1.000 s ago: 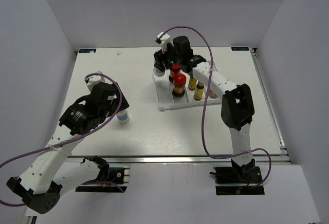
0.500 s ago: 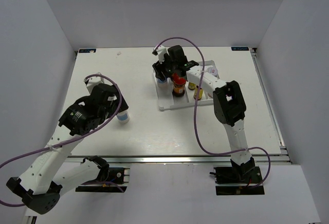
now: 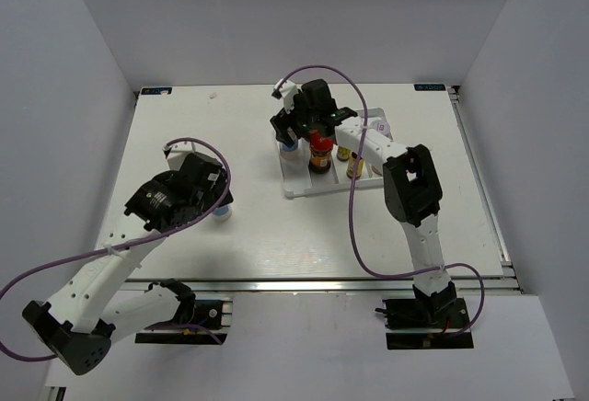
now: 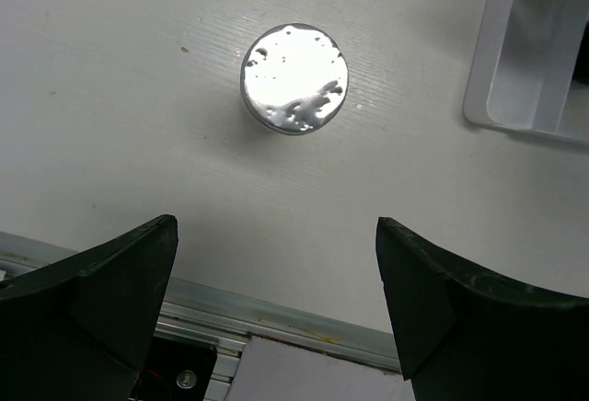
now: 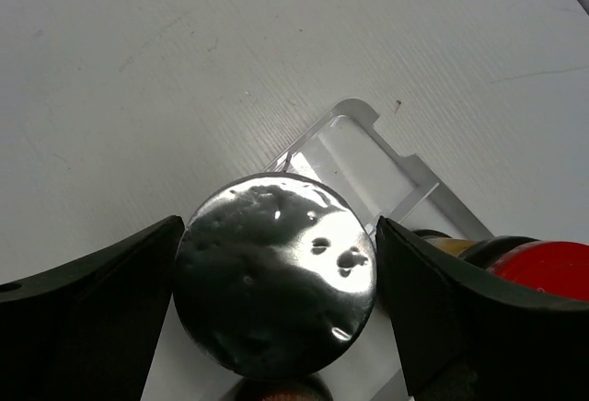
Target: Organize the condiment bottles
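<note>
Silver-capped shaker (image 5: 274, 272) now stands down in the far left corner of the white tray (image 3: 299, 189). A second ago the right pincer (image 5: 278, 231) held it higher, near the tray's far edge. The fingers sit close on either side of the cap. They have just let go. Judgement: this one is as good as placed; only lift-off remains.

Second shaker (image 4: 294, 79) stands upright on the bare counter (image 3: 248, 125), well apart from the tray and to its left. The left pincer (image 4: 276, 231) has sunk lower over it since a second ago. It hangs above, spread wide, with nothing between its fingers and the cap ahead of the tips. Judgement: this is the next pickup, bound for the slot beside its twin.

Around: a red-lidded jar (image 3: 319, 150) stands just beside the placed shaker, and two slim yellow bottles (image 3: 353, 166) stand further right in the tray.

In the way: the red lid crowds the right arm's exit, so I would lift straight up before pulling back.
</note>
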`<state>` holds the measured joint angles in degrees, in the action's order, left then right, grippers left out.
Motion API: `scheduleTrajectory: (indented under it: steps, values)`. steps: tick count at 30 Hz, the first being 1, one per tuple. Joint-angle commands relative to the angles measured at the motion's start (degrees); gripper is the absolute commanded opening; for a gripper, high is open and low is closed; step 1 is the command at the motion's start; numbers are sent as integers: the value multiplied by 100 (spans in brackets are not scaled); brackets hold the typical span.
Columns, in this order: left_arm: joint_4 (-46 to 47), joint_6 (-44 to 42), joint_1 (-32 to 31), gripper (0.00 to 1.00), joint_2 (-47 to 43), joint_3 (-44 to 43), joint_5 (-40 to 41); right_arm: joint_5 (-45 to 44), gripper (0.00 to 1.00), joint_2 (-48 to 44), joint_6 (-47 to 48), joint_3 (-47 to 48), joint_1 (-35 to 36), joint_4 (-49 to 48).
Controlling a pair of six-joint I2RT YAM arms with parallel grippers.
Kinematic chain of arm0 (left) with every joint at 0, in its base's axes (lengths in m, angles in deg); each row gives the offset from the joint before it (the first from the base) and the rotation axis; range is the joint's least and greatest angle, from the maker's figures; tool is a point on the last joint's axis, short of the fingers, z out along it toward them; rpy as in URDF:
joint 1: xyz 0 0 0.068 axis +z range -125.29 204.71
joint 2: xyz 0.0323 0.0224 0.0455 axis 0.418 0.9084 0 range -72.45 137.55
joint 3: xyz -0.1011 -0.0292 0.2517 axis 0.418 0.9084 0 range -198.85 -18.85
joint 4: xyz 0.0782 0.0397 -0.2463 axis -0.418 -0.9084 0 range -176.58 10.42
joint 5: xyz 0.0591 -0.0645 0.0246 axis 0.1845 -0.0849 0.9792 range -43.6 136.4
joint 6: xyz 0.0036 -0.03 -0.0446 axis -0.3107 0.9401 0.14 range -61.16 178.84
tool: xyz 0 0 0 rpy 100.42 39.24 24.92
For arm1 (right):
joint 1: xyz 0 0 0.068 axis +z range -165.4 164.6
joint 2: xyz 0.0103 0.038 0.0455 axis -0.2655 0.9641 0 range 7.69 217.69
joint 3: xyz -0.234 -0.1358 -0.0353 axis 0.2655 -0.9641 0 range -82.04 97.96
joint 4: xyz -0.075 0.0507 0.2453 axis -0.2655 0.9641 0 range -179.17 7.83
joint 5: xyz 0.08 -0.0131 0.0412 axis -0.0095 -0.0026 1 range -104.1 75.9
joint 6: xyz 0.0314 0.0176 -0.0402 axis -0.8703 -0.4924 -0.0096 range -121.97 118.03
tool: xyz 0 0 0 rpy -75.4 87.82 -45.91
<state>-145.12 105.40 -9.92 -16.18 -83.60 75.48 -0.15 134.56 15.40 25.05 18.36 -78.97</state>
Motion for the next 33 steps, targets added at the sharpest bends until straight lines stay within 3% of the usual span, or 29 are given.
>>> scheduleTrajectory:
  steps: [1, 9, 17, 26, 33]
  values:
    - [102, 10, -17, 98, 147, 85, 247, 230, 89, -610, 162, 93, -10, -132]
    - [454, -95, -17, 98, 516, 121, 440, 1056, 89, -1454, 189, -214, -10, 0]
    - [832, -279, 52, 98, 911, 226, 722, 1188, 88, -2227, -66, -504, -53, 9]
    - [1597, -745, 598, 94, 1438, 253, 282, 2032, 88, -3361, -391, -1593, -589, -368]
    - [1781, -737, 660, 91, 1580, 507, 98, 2023, 88, -3871, -488, -2148, -836, -510]
